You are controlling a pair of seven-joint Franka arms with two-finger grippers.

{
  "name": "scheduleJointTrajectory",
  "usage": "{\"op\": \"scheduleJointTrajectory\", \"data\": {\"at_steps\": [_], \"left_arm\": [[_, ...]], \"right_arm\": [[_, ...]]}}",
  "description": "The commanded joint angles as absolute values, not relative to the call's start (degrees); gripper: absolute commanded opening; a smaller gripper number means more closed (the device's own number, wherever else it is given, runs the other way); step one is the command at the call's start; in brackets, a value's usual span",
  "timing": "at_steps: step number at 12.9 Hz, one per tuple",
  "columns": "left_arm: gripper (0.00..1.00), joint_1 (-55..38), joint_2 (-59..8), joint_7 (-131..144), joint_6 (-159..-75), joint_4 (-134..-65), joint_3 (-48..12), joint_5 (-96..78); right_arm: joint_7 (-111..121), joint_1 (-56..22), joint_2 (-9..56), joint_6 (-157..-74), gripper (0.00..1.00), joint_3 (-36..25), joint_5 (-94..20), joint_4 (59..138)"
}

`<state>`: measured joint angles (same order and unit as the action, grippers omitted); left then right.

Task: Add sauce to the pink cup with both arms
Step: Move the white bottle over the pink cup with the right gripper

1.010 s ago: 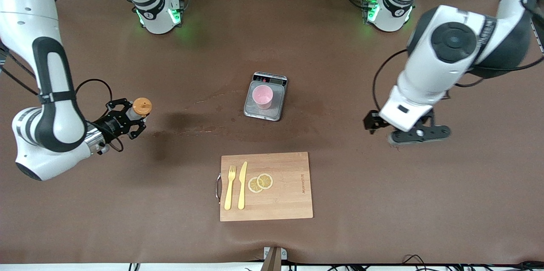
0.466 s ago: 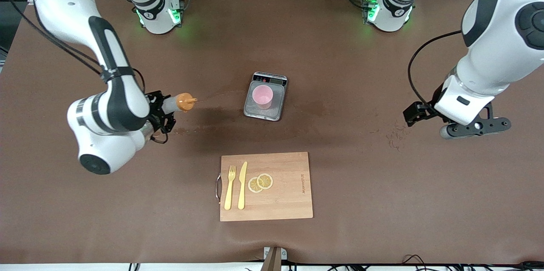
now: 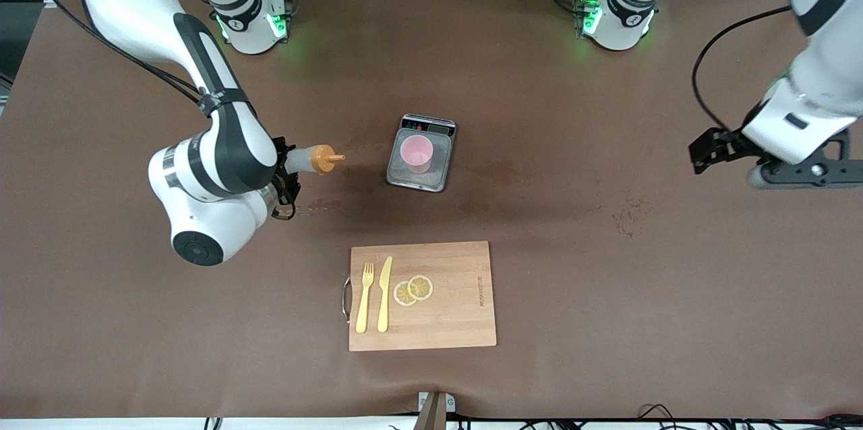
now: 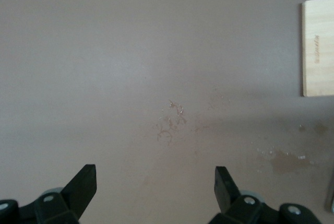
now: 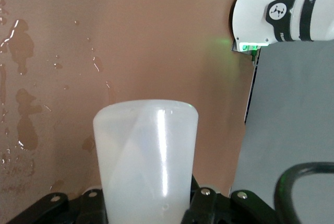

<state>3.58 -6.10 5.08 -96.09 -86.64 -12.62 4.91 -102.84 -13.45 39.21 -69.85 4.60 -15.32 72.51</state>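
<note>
The pink cup (image 3: 416,152) stands upright on the steel plate of a small scale (image 3: 406,178) mid-table. My right gripper (image 3: 286,172) is shut on the sauce bottle (image 3: 303,160) and holds it sideways over the bare table beside the scale, toward the right arm's end. Its orange nozzle cap (image 3: 323,160) points at the cup and stops short of the scale. In the right wrist view the whitish bottle (image 5: 146,151) fills the space between the fingers of my right gripper (image 5: 146,205). My left gripper (image 3: 802,174) is open and empty (image 4: 155,182), over the table's left-arm end.
A wooden cutting board (image 3: 458,312) lies nearer the camera than the scale, with a yellow fork (image 3: 364,296), a yellow knife (image 3: 384,292) and lemon slices (image 3: 412,289). The board's edge (image 4: 318,46) shows in the left wrist view. Wet stains (image 3: 627,218) mark the table.
My right arm has carried the bottle toward the scale and turned it sideways, nozzle toward the cup. My left arm has swung away toward its own end of the table.
</note>
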Motion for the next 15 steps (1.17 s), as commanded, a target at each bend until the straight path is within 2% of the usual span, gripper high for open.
{"op": "scheduleJointTrajectory", "data": {"at_steps": [1,5,10,15], "left_arm": [[1.00,1.42,-2.47,-1.75,-95.10,-89.28,-6.34,0.53],[1.00,-1.05,-1.32,-1.50,-92.47,-89.74,-2.56,0.18],[1.00,-0.70,1.13,0.43,-91.49,-93.24,-2.55,-1.31],[1.00,-0.79,1.84,0.79,-91.58,-93.87,-2.55,-1.32]], "right_arm": [[-108.35,-16.43,38.58,-69.08,0.44,4.04,-13.80,71.37],[-112.32,-19.68,39.02,-68.73,0.43,4.04,-9.68,71.54],[-118.81,-23.63,40.25,-68.56,0.43,4.04,-5.90,72.51],[-121.99,-25.84,40.78,-65.66,0.43,3.96,-2.38,72.51]]}}
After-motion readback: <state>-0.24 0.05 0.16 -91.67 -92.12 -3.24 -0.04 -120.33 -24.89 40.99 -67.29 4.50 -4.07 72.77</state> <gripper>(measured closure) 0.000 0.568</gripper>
